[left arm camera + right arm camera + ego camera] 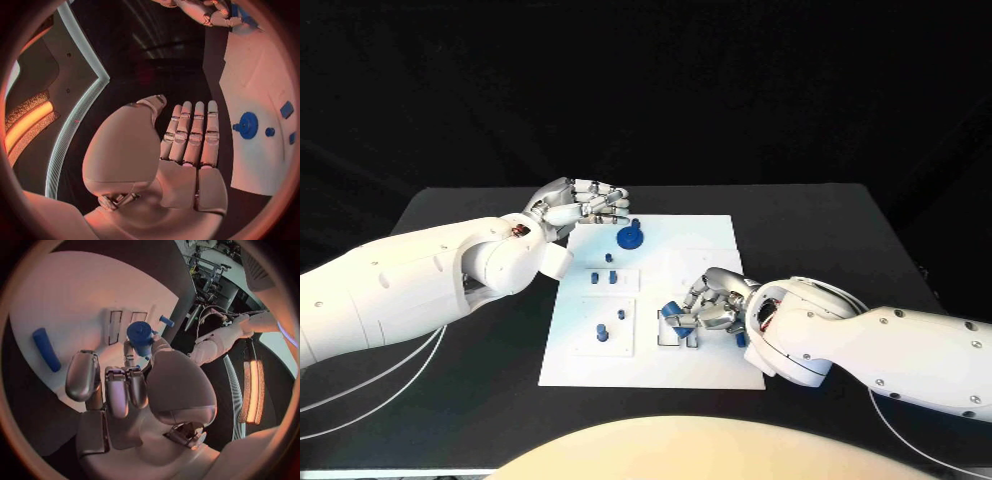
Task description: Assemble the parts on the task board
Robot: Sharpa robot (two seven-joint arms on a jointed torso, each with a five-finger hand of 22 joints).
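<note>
Right hand (711, 305) down on the near right part of the white task board (704, 235), fingers curled round a blue cylindrical part (140, 336), pinched between thumb and fingertips. Blue rod (47, 349) lying flat on the board just beside that hand. Small blue pegs (603, 332) standing on the left part of the board. Round blue disc part (630, 237) at the far edge. Left hand (577, 208) at the board's far left corner, just beside the disc, fingers straight and together, holding nothing. All on the black table (459, 215).
</note>
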